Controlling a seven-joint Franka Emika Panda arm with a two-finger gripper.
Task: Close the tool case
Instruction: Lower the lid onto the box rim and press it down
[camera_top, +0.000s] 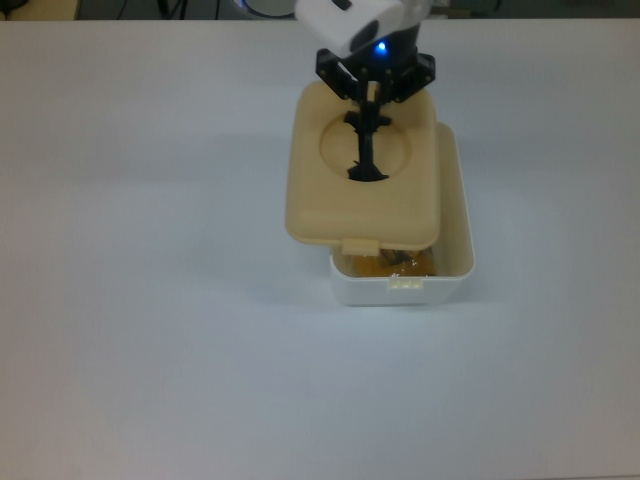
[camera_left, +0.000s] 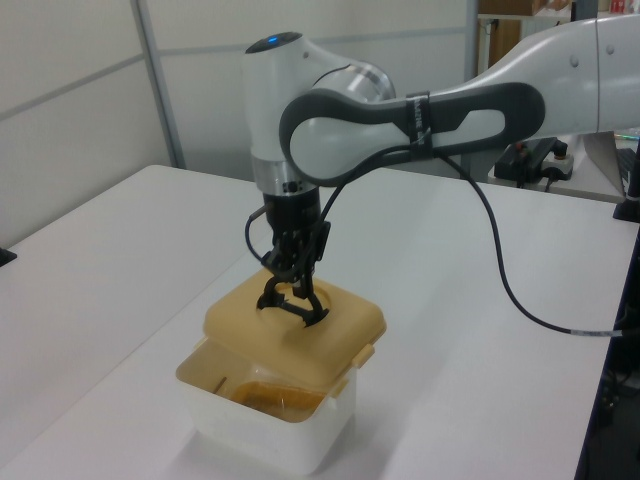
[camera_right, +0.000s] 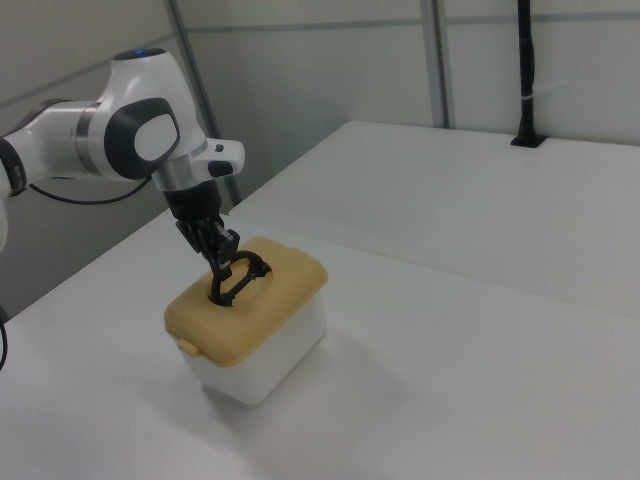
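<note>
The beige lid (camera_top: 390, 205) hangs from its black handle (camera_top: 364, 158), and my gripper (camera_top: 367, 118) is shut on that handle. It covers most of the white box (camera_top: 458, 215) and is shifted toward the top view's left, so a strip along the box's right and near sides stays uncovered. Yellow contents (camera_top: 388, 264) show through the gap at the near end. In the left view, the lid (camera_left: 335, 335) sits a little above the box (camera_left: 270, 432), with my gripper (camera_left: 290, 282) straight above it. In the right view, the lid (camera_right: 270, 300) lies nearly level over the box (camera_right: 275, 360).
The white table (camera_top: 150, 330) spreads wide around the box. A black cable (camera_left: 510, 290) trails from the arm across the left view's right side, and a laptop and other gear (camera_left: 540, 150) stand beyond the table there. A black pole (camera_right: 524, 70) rises at the table's far edge in the right view.
</note>
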